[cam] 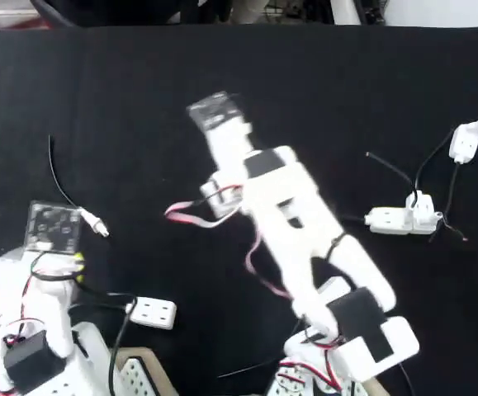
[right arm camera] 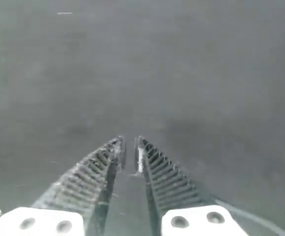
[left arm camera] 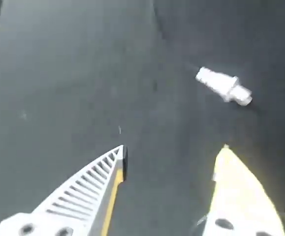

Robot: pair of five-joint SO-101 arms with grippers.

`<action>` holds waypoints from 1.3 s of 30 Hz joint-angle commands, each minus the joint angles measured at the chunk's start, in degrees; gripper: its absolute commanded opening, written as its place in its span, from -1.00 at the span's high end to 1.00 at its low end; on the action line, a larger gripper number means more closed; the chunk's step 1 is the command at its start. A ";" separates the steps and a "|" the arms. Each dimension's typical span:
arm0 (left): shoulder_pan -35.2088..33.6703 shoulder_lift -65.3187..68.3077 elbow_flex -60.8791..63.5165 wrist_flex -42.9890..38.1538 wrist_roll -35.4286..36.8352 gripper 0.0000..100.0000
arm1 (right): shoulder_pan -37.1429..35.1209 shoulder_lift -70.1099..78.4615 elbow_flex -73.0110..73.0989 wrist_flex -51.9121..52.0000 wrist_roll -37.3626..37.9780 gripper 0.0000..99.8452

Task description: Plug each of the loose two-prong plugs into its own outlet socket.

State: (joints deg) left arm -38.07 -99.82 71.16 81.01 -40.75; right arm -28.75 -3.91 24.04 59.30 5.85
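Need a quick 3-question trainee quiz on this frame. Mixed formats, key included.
1. True or false: the left gripper is shut on the white plug.
2. Multiple choice: what lies under the right gripper? A) an outlet socket B) bare black table C) a coiled red wire
3. Fill in: the cable on the white plug is ____ in colour.

Key: 1 false, it is open and the plug lies apart from it; 2 B; 3 black.
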 commanded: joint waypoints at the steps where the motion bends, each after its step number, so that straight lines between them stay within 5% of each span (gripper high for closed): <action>1: -2.42 -4.84 8.84 -1.85 0.79 0.45 | -3.52 2.51 -7.87 -0.79 -0.44 0.89; 6: -2.68 -4.40 12.79 -1.85 3.87 0.46 | -5.36 13.76 -21.76 2.55 0.09 0.89; 13: -8.22 -4.40 10.86 -1.67 10.73 0.46 | -13.71 34.42 -48.40 15.82 -0.35 0.63; 30: -8.92 -4.40 12.35 -1.76 12.48 0.46 | -25.32 73.80 -117.05 38.15 0.09 0.62; 39: -14.37 -4.40 12.09 -1.85 13.19 0.46 | -27.43 77.76 -118.73 37.80 0.09 0.62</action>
State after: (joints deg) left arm -50.81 -104.13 83.74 80.13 -28.09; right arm -55.82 74.33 -91.56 96.84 5.85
